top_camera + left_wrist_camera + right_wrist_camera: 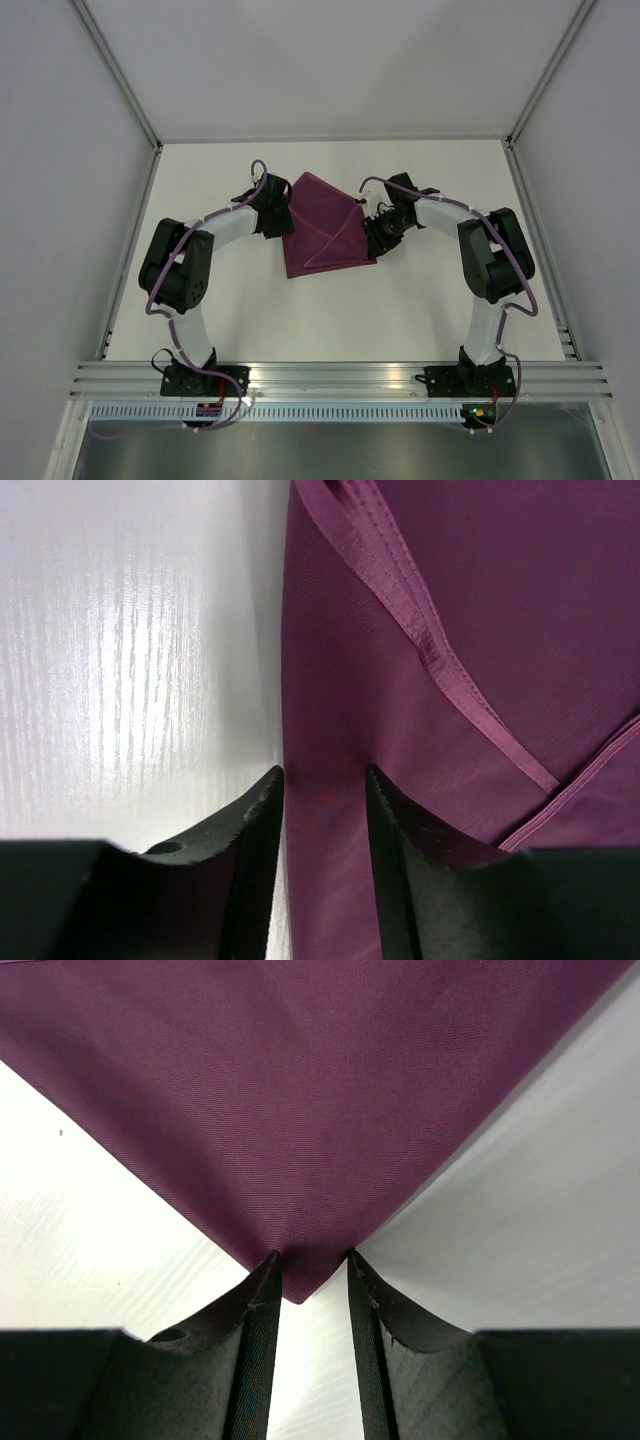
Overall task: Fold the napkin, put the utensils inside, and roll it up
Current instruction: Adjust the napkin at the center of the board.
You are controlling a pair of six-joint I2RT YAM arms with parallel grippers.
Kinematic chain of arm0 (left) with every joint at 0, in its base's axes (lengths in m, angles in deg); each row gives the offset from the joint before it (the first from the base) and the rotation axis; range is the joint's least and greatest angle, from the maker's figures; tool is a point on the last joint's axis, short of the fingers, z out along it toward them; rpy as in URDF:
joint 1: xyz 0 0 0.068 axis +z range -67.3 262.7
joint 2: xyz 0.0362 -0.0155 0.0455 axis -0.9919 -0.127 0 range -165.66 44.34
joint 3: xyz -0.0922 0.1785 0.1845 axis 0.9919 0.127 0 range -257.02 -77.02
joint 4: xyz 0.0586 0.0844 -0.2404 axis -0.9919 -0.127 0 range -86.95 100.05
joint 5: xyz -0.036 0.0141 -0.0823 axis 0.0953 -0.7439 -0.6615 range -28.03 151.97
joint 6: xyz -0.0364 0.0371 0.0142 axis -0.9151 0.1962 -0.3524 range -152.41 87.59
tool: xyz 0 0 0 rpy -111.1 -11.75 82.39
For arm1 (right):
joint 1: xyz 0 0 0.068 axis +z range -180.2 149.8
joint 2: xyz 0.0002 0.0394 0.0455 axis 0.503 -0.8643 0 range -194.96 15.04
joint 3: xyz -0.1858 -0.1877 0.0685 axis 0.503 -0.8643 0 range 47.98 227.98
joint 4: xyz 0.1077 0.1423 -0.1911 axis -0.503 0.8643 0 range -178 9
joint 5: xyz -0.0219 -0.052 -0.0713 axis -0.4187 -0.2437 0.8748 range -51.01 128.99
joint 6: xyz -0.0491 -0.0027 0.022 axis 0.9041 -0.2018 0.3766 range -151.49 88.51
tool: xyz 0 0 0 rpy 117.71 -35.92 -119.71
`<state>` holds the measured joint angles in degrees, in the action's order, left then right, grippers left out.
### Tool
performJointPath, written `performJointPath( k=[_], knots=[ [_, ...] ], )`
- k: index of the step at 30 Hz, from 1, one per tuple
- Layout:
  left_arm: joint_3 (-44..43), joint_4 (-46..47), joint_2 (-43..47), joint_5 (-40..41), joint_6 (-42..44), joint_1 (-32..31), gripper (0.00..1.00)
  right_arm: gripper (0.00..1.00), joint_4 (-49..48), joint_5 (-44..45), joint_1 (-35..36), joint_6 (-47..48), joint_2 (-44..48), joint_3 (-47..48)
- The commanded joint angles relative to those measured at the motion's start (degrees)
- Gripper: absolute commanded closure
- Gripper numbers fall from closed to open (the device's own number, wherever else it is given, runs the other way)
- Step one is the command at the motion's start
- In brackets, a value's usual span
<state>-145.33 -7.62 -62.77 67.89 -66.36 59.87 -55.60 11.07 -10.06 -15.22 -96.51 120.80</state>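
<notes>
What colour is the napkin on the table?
The napkin is plain deep magenta-purple, with a lighter, shinier hem band. The left wrist view shows it best.

Napkin colour: the napkin (322, 230) is deep purple-pink and a little shiny.
Napkin shape: folded, with flaps laid over each other. One point faces the far side.
Napkin edge: a shiny stitched band (420, 630) runs slanted across the top layer.
Napkin corner: one sharp corner (298, 1285) lies flat and smooth.
Napkin place: it lies flat on the white counter (420, 300), in the middle, toward the far side.
</notes>
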Motion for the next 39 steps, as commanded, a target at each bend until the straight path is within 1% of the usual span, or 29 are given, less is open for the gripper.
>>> performJointPath(
  k=[1,2,6,12,13,15,17,19,20,21,24,28,30,31,33,34,35,36,37,38,39],
  knots=[
    [-1.12,-1.23,4.53,1.12,3.37,1.38,0.55,0.61,2.05,1.82,-0.01,-0.01,2.12,-0.83],
    [-1.03,-1.40,5.50,1.29,3.72,1.65,0.53,0.61,2.22,1.64,-0.19,-0.10,2.30,-0.66],
    [-0.77,-1.84,9.81,1.91,5.47,2.44,0.49,0.60,3.80,0.15,-0.63,-0.45,3.26,1.27],
    [1.42,-0.79,15.52,-0.11,7.58,2.53,0.49,0.60,4.95,-2.48,-1.77,-1.86,4.23,3.73],
    [3.00,0.00,16.31,-0.29,7.94,2.27,0.49,0.60,5.12,-2.75,-1.95,-2.03,4.67,4.00],
    [4.93,3.07,19.56,-0.90,8.82,2.18,0.49,0.60,5.21,-3.01,-2.30,-2.12,5.11,4.35],
    [8.89,6.49,23.76,-3.27,9.78,1.83,0.49,0.60,5.39,-3.28,-2.91,-2.39,5.55,4.96],
    [12.83,11.94,27.20,-4.76,10.57,0.86,0.49,0.60,6.00,-4.16,-3.53,-2.12,5.73,5.32],
    [14.07,14.13,30.52,-4.94,11.71,0.33,0.49,0.60,6.18,-4.42,-4.40,-2.21,5.81,5.41],
    [16.09,16.94,31.95,-4.95,12.50,-0.80,0.49,0.60,6.36,-5.03,-4.84,-2.04,6.08,5.41],
    [18.73,21.17,35.90,-2.84,15.32,-2.91,0.49,0.60,6.45,-5.91,-6.78,-0.81,6.86,4.88],
    [21.46,22.85,39.17,-0.99,15.94,-3.63,0.49,0.59,3.46,-4.86,-7.31,1.39,8.98,2.25],
    [22.69,23.03,40.22,-0.20,15.50,-3.63,0.49,0.59,1.53,-4.08,-7.05,3.23,9.85,1.37],
    [22.79,22.77,40.92,0.24,14.98,-3.63,0.49,0.59,0.48,-2.07,-6.26,4.02,10.38,0.49],
    [21.04,20.58,40.75,2.16,14.45,-3.63,0.48,0.59,-2.33,0.14,-4.94,7.35,12.57,-0.65],
    [19.90,16.74,39.97,2.96,14.01,-3.63,0.48,0.59,-4.35,2.50,-2.85,8.50,13.45,-2.14],
    [17.71,14.88,39.53,3.92,13.74,-3.63,0.48,0.59,-5.41,4.00,-1.52,9.90,14.33,-3.02],
    [16.47,12.60,39.00,6.45,13.13,-3.54,0.48,0.59,-6.55,5.15,-0.03,12.27,16.08,-3.99],
    [15.50,9.44,38.21,7.18,11.65,-3.28,0.48,0.57,-7.87,6.29,3.03,13.34,16.88,-6.09],
    [14.45,8.37,38.29,7.18,10.67,-2.66,0.48,0.57,-10.23,7.08,4.45,14.04,18.11,-7.06],
    [14.26,8.01,38.29,6.49,9.88,-2.22,0.48,0.54,-11.12,7.09,5.51,14.48,18.47,-7.86]
  ],
)
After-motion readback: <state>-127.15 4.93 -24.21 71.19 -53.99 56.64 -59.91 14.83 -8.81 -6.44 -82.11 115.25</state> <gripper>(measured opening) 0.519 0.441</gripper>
